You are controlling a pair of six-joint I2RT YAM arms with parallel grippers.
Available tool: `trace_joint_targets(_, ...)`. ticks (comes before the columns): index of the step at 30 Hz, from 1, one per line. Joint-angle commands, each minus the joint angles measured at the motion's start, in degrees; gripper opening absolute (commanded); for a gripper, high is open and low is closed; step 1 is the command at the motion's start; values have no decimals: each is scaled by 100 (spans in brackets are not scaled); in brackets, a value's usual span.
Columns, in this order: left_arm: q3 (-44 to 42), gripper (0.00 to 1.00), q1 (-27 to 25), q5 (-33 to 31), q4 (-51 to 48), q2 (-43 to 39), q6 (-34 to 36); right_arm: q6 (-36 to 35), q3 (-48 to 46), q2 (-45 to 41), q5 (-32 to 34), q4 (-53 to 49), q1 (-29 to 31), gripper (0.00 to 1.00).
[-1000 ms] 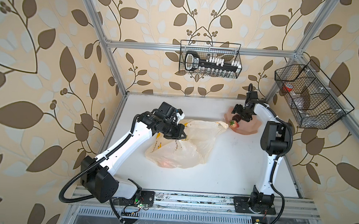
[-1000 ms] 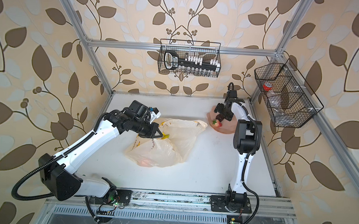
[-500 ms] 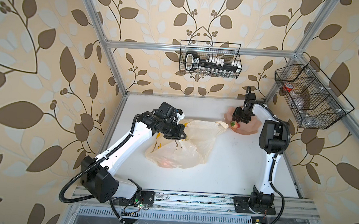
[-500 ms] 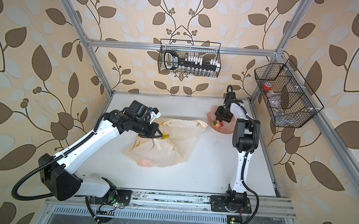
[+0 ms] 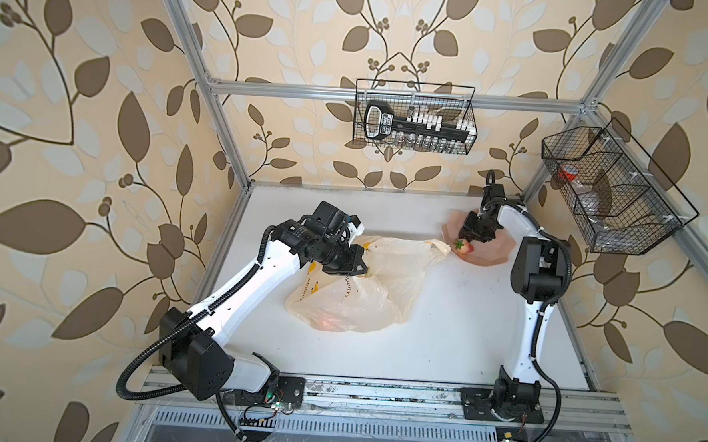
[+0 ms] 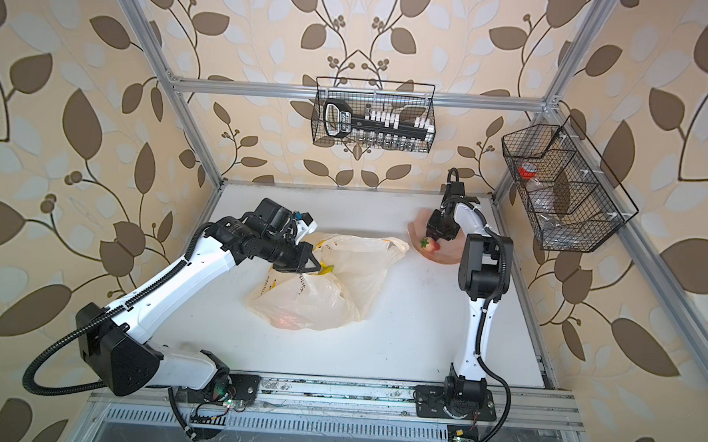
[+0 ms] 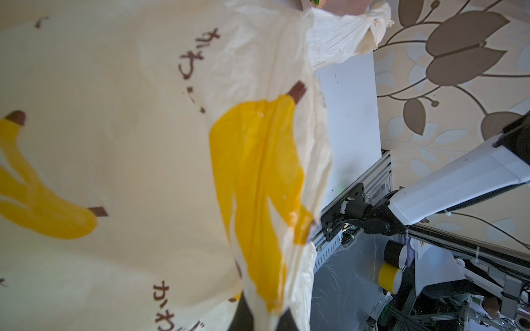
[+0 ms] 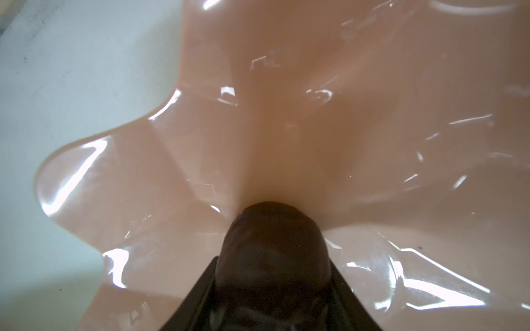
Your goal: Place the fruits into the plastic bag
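The plastic bag [image 5: 361, 289] [image 6: 319, 286], cream with yellow banana prints, lies crumpled mid-table. My left gripper [image 5: 358, 268] [image 6: 312, 265] is shut on a fold of the bag [image 7: 114, 143] at its rim, seen close up at my left gripper [image 7: 265, 318]. A reddish fruit [image 5: 330, 321] shows through the bag's near end. A red strawberry [image 5: 464, 246] [image 6: 431, 244] lies on the pink plate [image 5: 492, 254] [image 6: 446, 256]. My right gripper [image 5: 470, 235] [image 8: 274, 275] is down on the plate [image 8: 344, 114], its fingers closing on both sides of a dark purple-brown fruit [image 8: 274, 243].
A wire basket [image 5: 414, 117] with tools hangs on the back wall. Another wire basket [image 5: 611, 194] hangs on the right wall. The aluminium base rail [image 5: 376, 393] runs along the table's front edge. The bag's handle reaches almost to the plate's rim.
My right gripper's jaws have narrowed around the dark fruit on the plate and its arm has shifted slightly. The left arm and the bag have stayed put.
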Motion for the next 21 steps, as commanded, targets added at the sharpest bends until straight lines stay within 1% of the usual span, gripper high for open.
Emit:
trace_joint_targets(1, 68, 0, -51, -82, -133, -183, 63, -85, -120, -396, 40, -55, -54, 42)
trace_joint_targets(9, 48, 0, -49, -36, -91, -200, 77, -108, -394, -1006, -144, 223, -69, 40)
trace_joint_targets(13, 47, 0, -51, -19, -71, -186, 64, -100, -578, -1370, -455, 497, -63, 39)
trace_joint_targets(17, 48, 0, -51, -23, -63, -195, 58, 211, -1011, -1833, -827, 1009, -152, 38)
trace_joint_targets(21, 33, 0, -51, -23, -72, -200, 76, 424, -1241, -2110, -1101, 1246, -199, 37)
